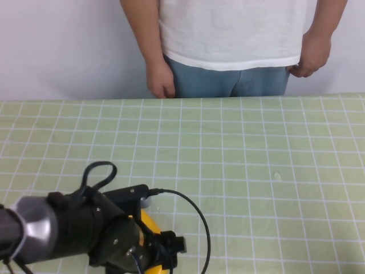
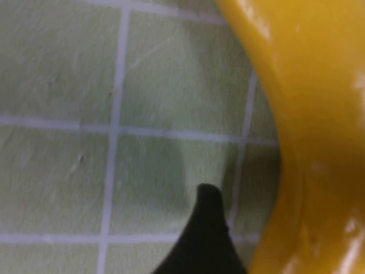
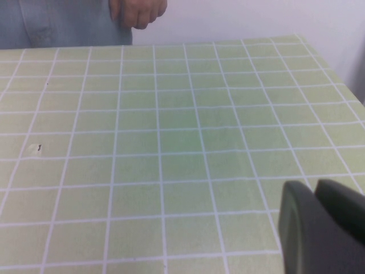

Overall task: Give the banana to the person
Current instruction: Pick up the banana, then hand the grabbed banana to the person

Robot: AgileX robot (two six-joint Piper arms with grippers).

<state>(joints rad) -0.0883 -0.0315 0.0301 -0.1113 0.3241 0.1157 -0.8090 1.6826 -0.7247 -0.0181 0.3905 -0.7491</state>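
The banana (image 1: 149,222) is bright yellow and lies on the green checked cloth at the near left, mostly hidden under my left arm. In the left wrist view it fills one side, very close (image 2: 319,131). My left gripper (image 1: 153,251) is low, right at the banana. The person (image 1: 228,34), in a white T-shirt and blue jeans, stands behind the table's far edge with both hands hanging down. My right gripper (image 3: 315,187) is shut and empty above the cloth at the right; it is out of the high view.
The table is covered by a green cloth with a white grid (image 1: 256,160). A black cable (image 1: 197,214) loops from my left arm over the cloth. The person's hand (image 3: 137,11) shows beyond the far edge in the right wrist view.
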